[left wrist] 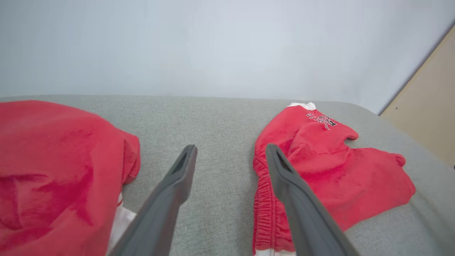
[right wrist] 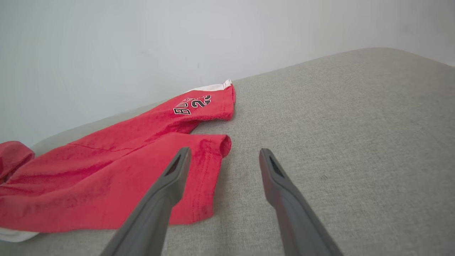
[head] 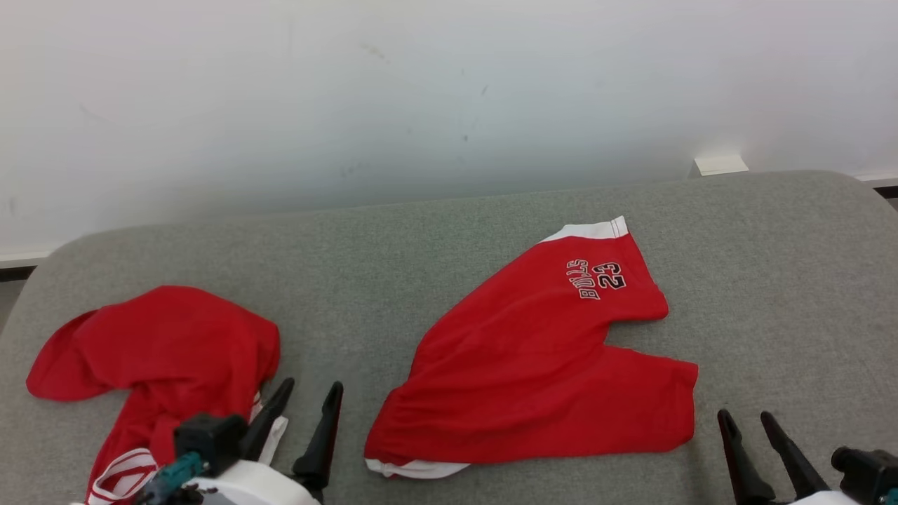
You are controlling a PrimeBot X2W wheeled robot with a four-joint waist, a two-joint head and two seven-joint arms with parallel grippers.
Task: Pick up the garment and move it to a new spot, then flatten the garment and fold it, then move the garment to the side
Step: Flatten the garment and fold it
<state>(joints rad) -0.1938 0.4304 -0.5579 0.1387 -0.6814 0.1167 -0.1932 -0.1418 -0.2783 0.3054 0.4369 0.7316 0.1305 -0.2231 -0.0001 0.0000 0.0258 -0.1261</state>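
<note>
A red garment [head: 540, 365], shorts with white trim and "BULLS 23" print, lies spread on the grey cushion [head: 421, 266] at centre. It is also in the left wrist view [left wrist: 330, 170] and the right wrist view [right wrist: 106, 170]. A second red garment [head: 161, 351] with white trim lies crumpled at the left [left wrist: 53, 170]. My left gripper [head: 312, 384] stands open over bare cushion between the two garments [left wrist: 230, 147], holding nothing. My right gripper [head: 744, 415] is open just right of the shorts' leg hem [right wrist: 224, 150], empty.
The cushion's far edge meets a pale wall [head: 421, 105]. A small white block [head: 719, 165] sits at the wall on the far right. Bare cushion stretches to the right of the shorts [head: 786, 294]. A beige panel [left wrist: 426, 113] shows at the left wrist view's right edge.
</note>
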